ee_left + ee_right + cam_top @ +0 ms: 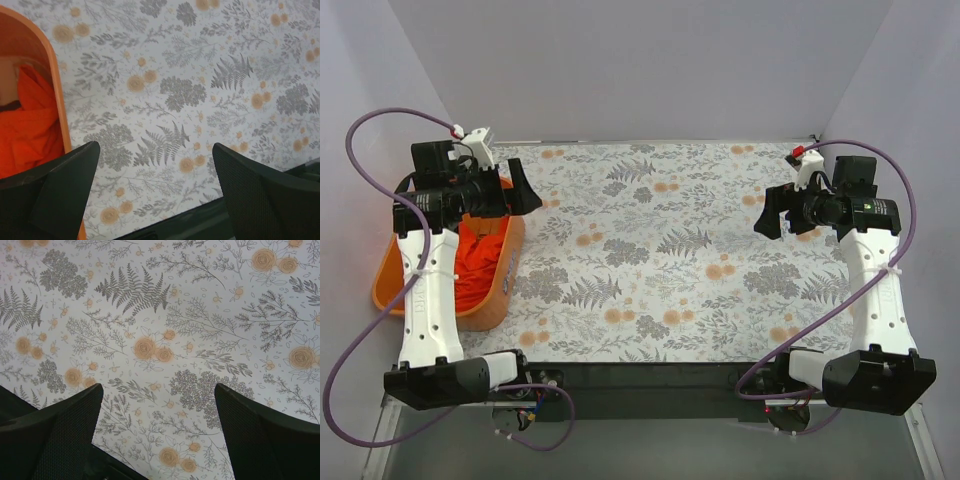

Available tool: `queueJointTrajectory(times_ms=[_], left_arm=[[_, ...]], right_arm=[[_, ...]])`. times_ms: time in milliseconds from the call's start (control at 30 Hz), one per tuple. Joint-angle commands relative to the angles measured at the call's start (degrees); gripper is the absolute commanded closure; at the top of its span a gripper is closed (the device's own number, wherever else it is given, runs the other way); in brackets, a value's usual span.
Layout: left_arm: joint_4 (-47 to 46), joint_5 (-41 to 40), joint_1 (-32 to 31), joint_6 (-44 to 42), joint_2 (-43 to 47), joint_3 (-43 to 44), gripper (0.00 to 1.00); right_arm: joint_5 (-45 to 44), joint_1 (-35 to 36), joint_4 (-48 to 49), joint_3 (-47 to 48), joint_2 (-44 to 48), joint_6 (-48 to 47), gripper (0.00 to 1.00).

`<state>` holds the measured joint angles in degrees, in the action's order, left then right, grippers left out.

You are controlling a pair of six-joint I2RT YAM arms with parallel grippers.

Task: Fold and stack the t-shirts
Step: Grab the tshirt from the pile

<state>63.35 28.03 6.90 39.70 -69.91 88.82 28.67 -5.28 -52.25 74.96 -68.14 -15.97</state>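
A bright orange-red t-shirt (478, 262) lies crumpled in the orange basket (506, 285) at the table's left edge. It also shows in the left wrist view (30, 127), with a thin dark strip of cloth (10, 105) at its left edge. My left gripper (520, 187) hangs open and empty above the basket's far right corner; its jaws stand wide apart in the left wrist view (156, 192). My right gripper (772, 212) is open and empty above the right side of the table, jaws wide apart over bare cloth (159, 432).
The table carries a floral patterned cover (660, 250). The basket's rim (54, 85) runs along the left of the left wrist view. The table's dark front edge (650, 375) lies near the arm bases. Grey walls close in three sides.
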Motion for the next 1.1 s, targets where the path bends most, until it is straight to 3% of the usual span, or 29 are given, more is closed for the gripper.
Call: queueJointTrajectory(times_ms=[0,200,400,600,1067], left_arm=[[1.07,-6.22,0.57,-4.62,-3.91,8.29,0.04],[-0.25,-20.36,5.48,-16.93,-7.86,11.91,0.04],[-3.14,-22.23,17.95,-32.64,-11.46,5.06,0.05],[0.10,-19.16,27.54,-42.41,-19.91,5.66,0.09],[-3.49,-17.22,29.58,-46.47,-27.38,-1.45,0.09]], right_arm=[[-1.06,-0.26,0.13,0.63,-0.07,-1.78,0.02],[0.51,-0.26,-1.45,-0.78,0.03,-6.09,0.02],[3.85,-0.26,-3.56,-0.69,-2.35,-6.97,0.02],[5.26,-0.26,-4.00,-1.13,-4.19,-7.85,0.02],[6.76,-0.17,-5.32,0.89,-7.71,-7.15,0.02]])
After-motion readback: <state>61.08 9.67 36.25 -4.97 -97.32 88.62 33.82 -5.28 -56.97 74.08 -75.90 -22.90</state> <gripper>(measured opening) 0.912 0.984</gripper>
